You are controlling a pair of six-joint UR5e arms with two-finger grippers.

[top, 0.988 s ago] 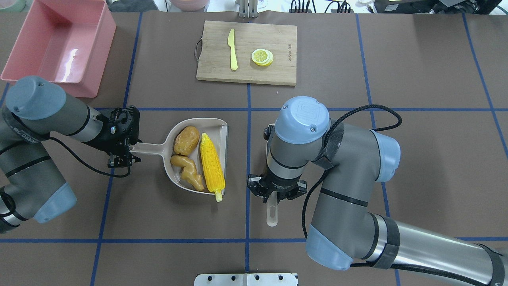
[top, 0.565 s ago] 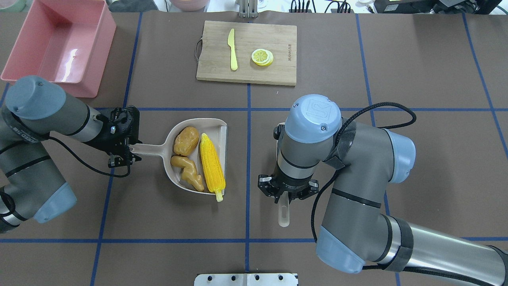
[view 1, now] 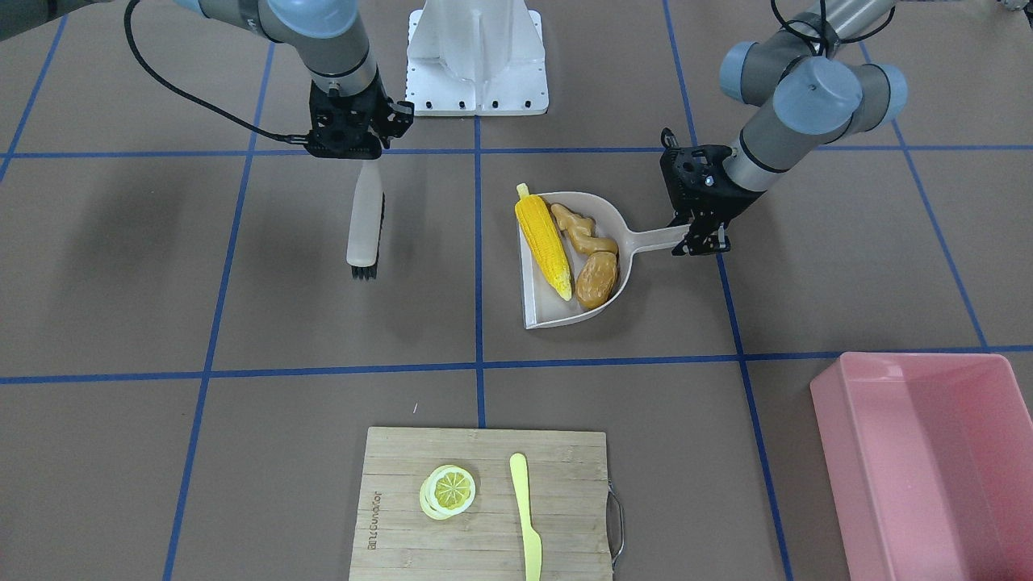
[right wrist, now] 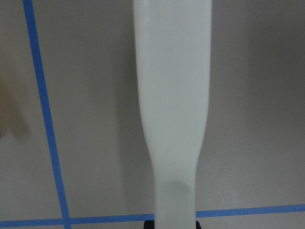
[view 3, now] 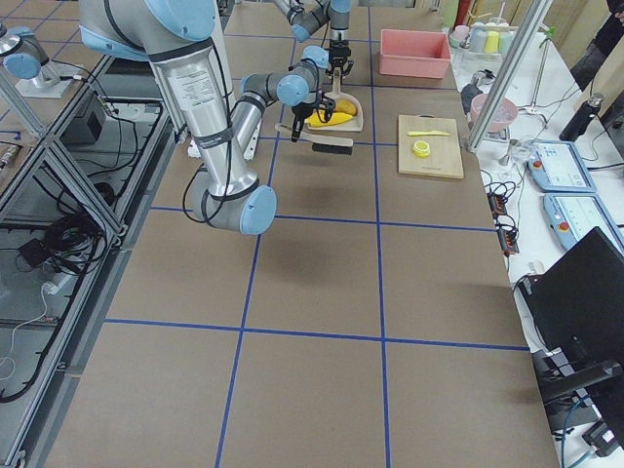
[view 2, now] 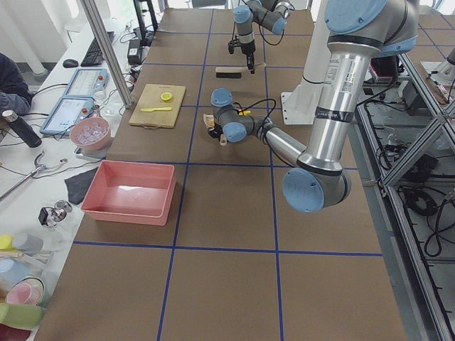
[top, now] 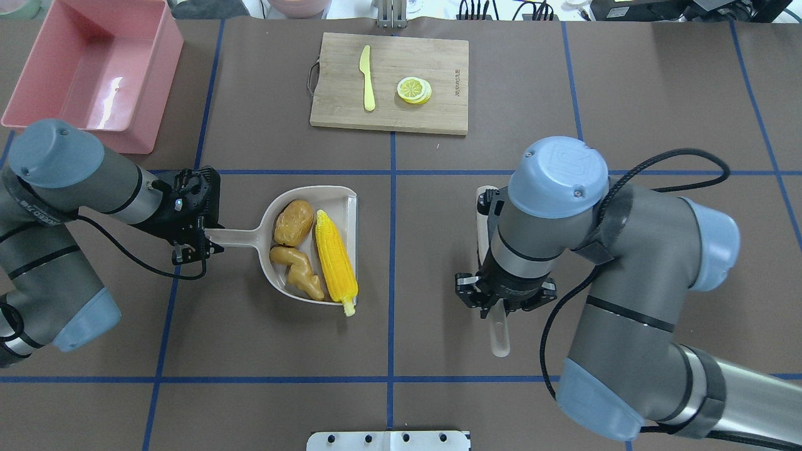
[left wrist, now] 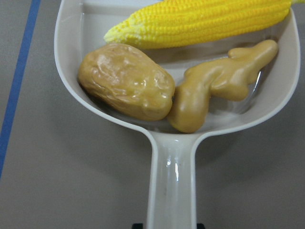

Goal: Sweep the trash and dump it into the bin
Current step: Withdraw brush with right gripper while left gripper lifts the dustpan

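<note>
The beige dustpan (top: 235,236) lies on the table and holds the yellow corn cob (top: 335,263), the tan ginger root (top: 299,272) and the orange-brown potato lump (top: 293,222). My left gripper (top: 199,241) is closing on the dustpan's handle (left wrist: 171,186). The wrist view shows the potato (left wrist: 126,81), ginger (left wrist: 214,90) and corn (left wrist: 200,21) in the pan. My right gripper (top: 499,300) is shut on the white brush (view 1: 365,226), well to the right of the pan. The pink bin (top: 164,81) stands at the far left, with nothing visible in it.
A wooden cutting board (top: 390,37) at the far middle carries a yellow knife (top: 366,78) and a lemon slice (top: 414,89). Blue tape lines cross the brown table. The robot's base plate (view 1: 476,89) is at the near edge.
My right arm has carried the brush to the right, away from the dustpan. My left gripper and the dustpan with the trash have stayed almost still.
</note>
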